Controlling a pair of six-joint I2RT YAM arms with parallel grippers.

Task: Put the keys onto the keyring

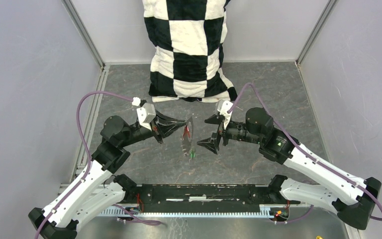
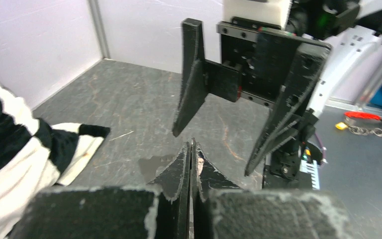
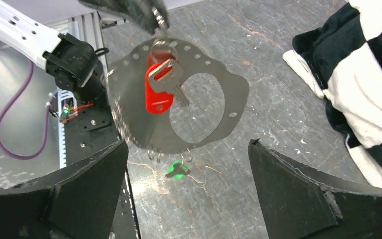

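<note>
The keyring (image 3: 129,99) is a flat silvery plate ring with small holes and wire links, hanging on edge above the tabletop (image 1: 188,135). My left gripper (image 1: 182,123) is shut on its top edge; a thin metal sliver shows between the closed fingertips (image 2: 191,145). A red-headed key (image 3: 159,92) hangs against the plate. A green-headed key (image 3: 176,170) dangles just below the small links at the plate's lower edge. My right gripper (image 1: 203,132) stands wide open right of the ring, its fingers (image 3: 89,189) either side and touching nothing.
A black-and-white checkered cloth (image 1: 191,50) lies at the back centre, close behind the grippers, and shows in the right wrist view (image 3: 363,74). Grey walls enclose the dark tabletop (image 1: 258,89). A metal rail (image 1: 194,195) runs along the near edge.
</note>
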